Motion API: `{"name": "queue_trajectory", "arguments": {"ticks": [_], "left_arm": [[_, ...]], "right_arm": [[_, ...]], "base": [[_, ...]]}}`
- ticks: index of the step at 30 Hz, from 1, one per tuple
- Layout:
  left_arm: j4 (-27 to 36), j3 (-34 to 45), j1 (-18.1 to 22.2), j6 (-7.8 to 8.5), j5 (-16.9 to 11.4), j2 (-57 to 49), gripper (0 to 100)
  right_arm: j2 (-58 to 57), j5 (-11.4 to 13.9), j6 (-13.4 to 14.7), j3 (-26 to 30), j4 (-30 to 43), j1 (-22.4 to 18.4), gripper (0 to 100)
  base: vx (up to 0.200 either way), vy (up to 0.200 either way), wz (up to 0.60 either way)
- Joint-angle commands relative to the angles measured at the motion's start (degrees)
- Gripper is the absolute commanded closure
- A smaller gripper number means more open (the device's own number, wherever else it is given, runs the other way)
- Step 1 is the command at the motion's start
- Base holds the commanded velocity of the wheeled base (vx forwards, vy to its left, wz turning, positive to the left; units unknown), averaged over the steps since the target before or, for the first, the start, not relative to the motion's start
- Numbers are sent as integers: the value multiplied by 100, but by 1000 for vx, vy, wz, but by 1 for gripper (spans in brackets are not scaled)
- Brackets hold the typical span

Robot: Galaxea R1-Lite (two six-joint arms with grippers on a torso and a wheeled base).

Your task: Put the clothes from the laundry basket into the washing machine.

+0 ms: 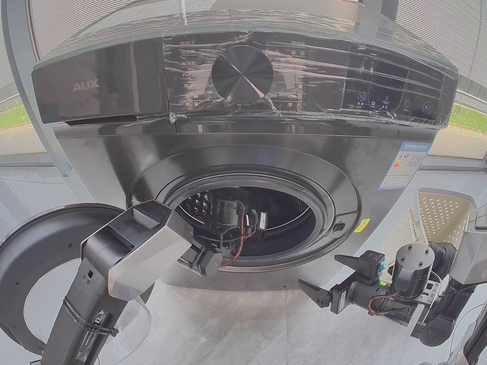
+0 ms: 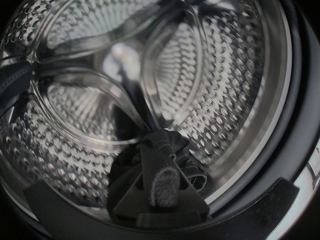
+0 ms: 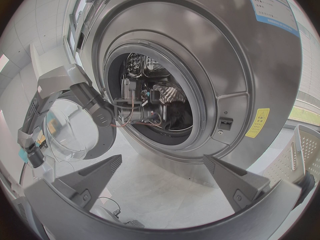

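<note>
Left tool [image 2: 158, 157] is inside the drum [image 2: 216, 84], its fingers pressed together on a dark garment [image 2: 173, 140]. Right tool [image 1: 318, 269] hangs low before the machine's lower right front, above the floor [image 1: 243, 325], fingers spread wide and holding nothing.

Washing machine [image 1: 243, 143]: front-loader, its round opening facing the robot. Door [image 1: 30, 259] is swung fully out to the robot's left, glass bowl outward.

Laundry basket [image 1: 446, 214]: pale, perforated, on the floor to the right of the machine, just behind the right arm. Its contents cannot be made out.

Garment: bunched into a wad over the left tool's fingertips, low in the drum near the front rim. No clear long axis as a whole. One folded strip lies along the fingers, running back toward the wrist.

In the way: the left arm's wrist, with its cabling, fills the left part of the opening, between the right tool and the drum.
</note>
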Motion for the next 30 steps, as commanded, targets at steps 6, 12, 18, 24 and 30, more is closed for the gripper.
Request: {"name": "queue_trajectory", "arguments": {"ticks": [6,12,18,24,30], "left_arm": [[-134,-1403,249,-24,206,576,100],[-98,-1693,258,-24,215,655,100],[-81,-1737,258,-15,215,690,100],[-107,-1737,249,3,215,699,100],[-107,-1710,232,-33,215,673,0]], "right_arm": [[18,0,1,-12,-4,9,0],[26,0,1,-3,-4,9,0],[26,0,1,-3,-4,0,0],[26,0,1,-3,-4,9,0],[26,0,1,-3,-4,9,0]], "base": [[0,0,0],[0,0,0],[0,0,0],[0,0,0],[0,0,0]]}}
